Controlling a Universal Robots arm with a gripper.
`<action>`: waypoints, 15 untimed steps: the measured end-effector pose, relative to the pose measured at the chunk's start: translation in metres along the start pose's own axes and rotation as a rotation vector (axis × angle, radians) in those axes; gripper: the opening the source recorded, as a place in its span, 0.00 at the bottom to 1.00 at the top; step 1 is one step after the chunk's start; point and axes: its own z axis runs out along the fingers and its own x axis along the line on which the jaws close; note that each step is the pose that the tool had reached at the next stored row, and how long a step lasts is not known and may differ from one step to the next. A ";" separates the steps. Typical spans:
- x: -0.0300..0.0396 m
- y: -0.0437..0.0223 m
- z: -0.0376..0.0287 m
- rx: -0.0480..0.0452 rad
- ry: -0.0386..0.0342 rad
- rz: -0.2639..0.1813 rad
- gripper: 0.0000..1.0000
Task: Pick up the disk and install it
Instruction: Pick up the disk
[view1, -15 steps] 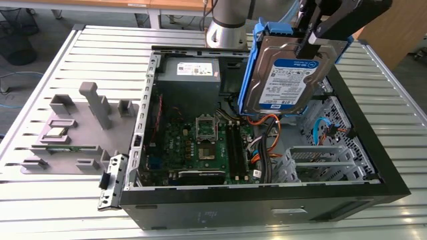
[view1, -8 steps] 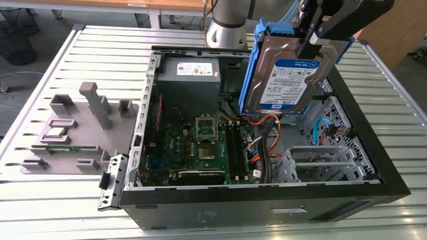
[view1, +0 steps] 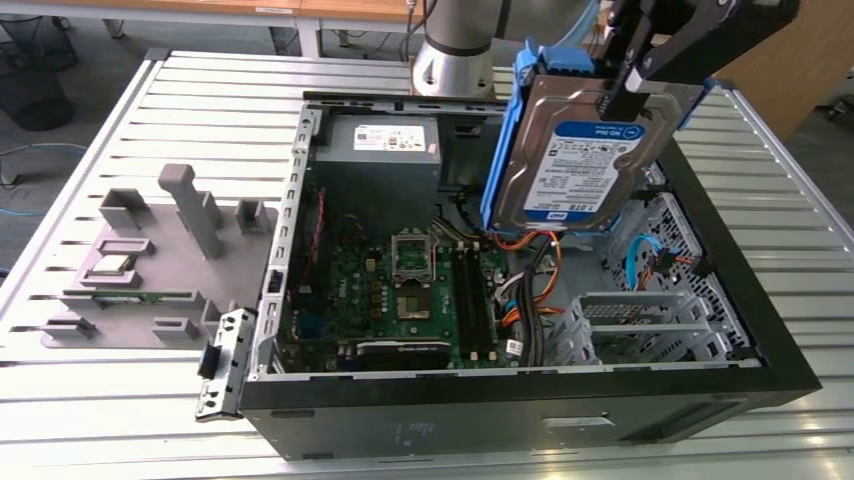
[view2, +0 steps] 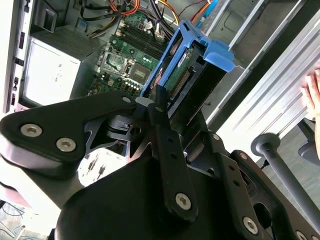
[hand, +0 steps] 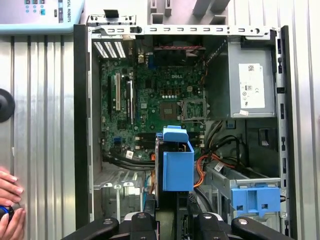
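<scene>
You are working over a table of ribbed aluminium slats, and its pale metal spans the exterior view from the left edge to the right. Past its far edge, along the top of the frame, there is a wooden desktop on white legs. In the upper left corner the floor is plain grey. A black mesh bin stands on it, and a blue cable trails below the bin near the left edge. In the upper right corner you have a brown wooden panel. The light is bright and even, with soft shadows; in the second wrist view the table glares nearly white.
</scene>
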 end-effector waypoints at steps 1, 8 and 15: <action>0.0004 -0.0003 0.0000 0.0000 0.0000 0.000 0.35; 0.0011 -0.0012 -0.0001 0.0000 0.0004 0.000 0.35; 0.0020 -0.0014 -0.0002 0.0000 0.0004 0.000 0.35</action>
